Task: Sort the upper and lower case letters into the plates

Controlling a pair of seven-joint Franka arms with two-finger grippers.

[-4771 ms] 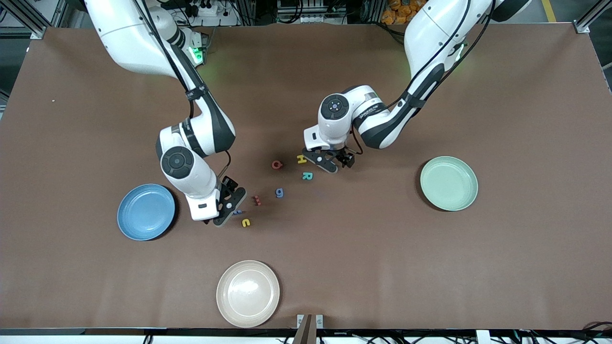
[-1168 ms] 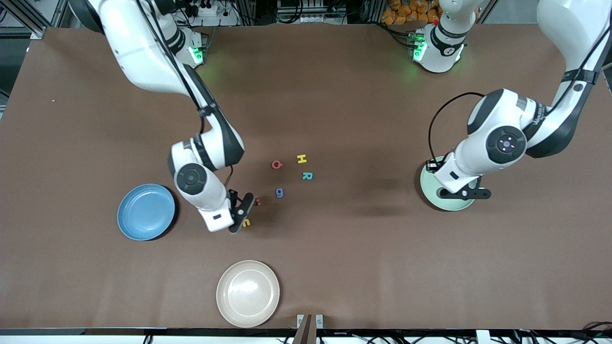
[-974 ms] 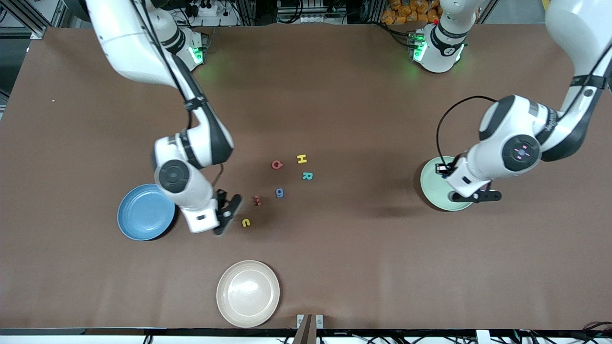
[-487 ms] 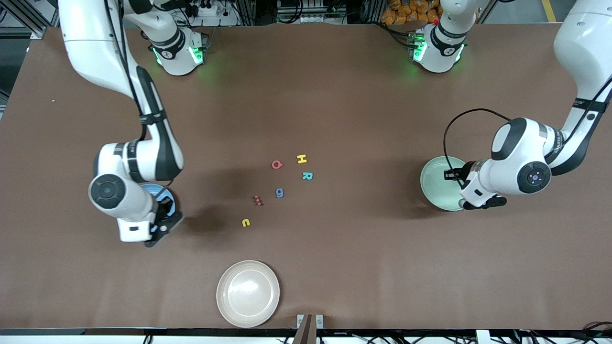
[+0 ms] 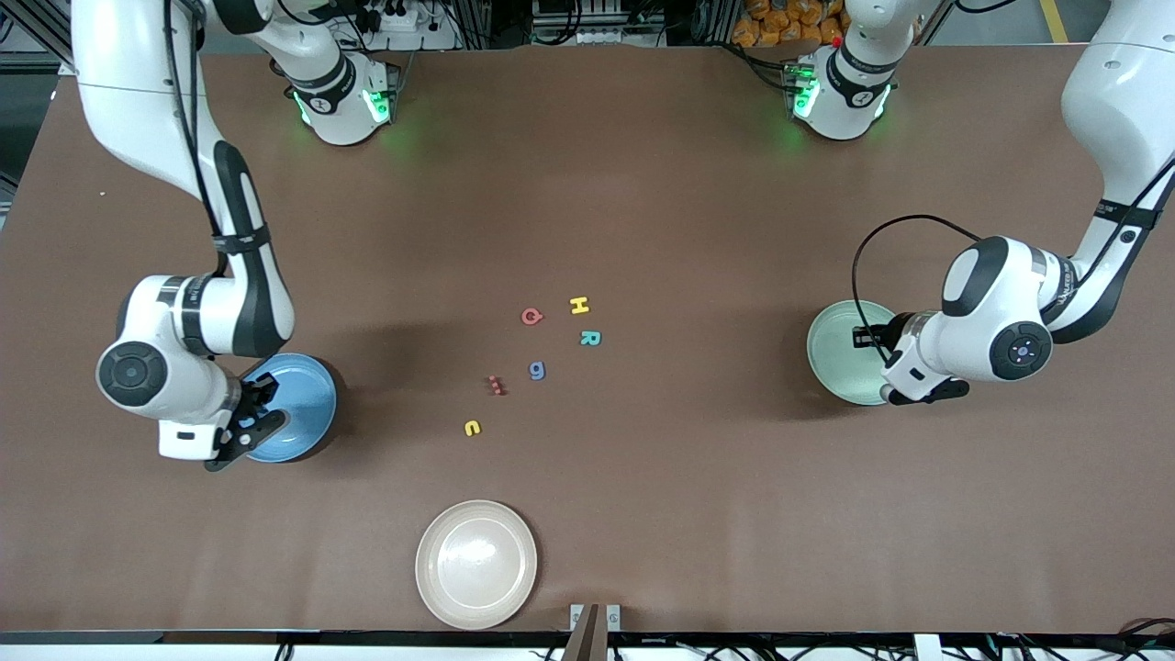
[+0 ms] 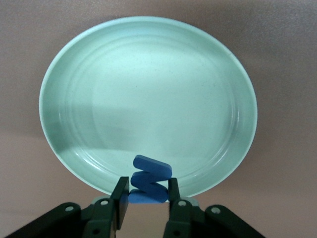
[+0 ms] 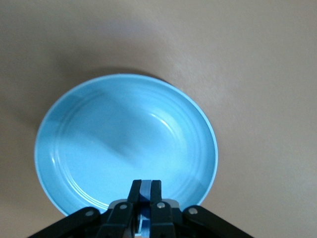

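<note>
1. Both arms: glossy white shells, rounded segments, black bands at the joints.
2. Round dark grey cap on each wrist joint; the left arm's cap has a small lit dot at centre.
3. Bases white, green status lights glowing on each.
4. Thin black cables run along both arms, strapped on with black bands; one cable loops free near the left arm's wrist.
5. Left gripper [image 6: 146, 201]: matte black fingers, silver screws on the finger mounts.
6. Right gripper [image 7: 143, 208]: same black fingers, same silver screws.
7. White rectangular hand block above each gripper.
</note>
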